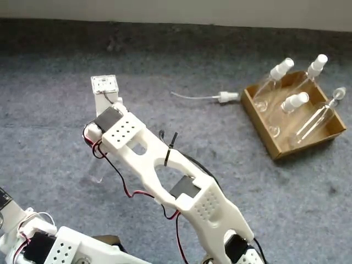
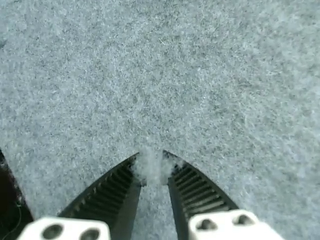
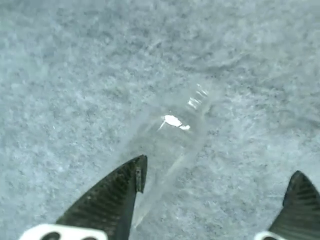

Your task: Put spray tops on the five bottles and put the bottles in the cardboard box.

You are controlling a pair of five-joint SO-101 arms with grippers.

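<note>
A clear bottle (image 3: 175,130) without a top lies on the grey carpet between the open fingers of my right gripper (image 3: 220,167), closer to one finger and touched by neither. From above, the right arm (image 1: 165,165) stretches across the middle and covers most of that bottle (image 1: 99,170). A loose white spray top (image 1: 226,97) with a long thin tube lies just left of the cardboard box (image 1: 258,124). Several capped bottles (image 1: 294,104) lie in the box. My left gripper (image 2: 151,159) hangs over bare carpet, its fingers nearly together with nothing between them.
The left arm's gripper end is at the bottom left corner. The box stands at the right side of the carpet. A dark strip (image 1: 176,33) runs along the carpet's far edge.
</note>
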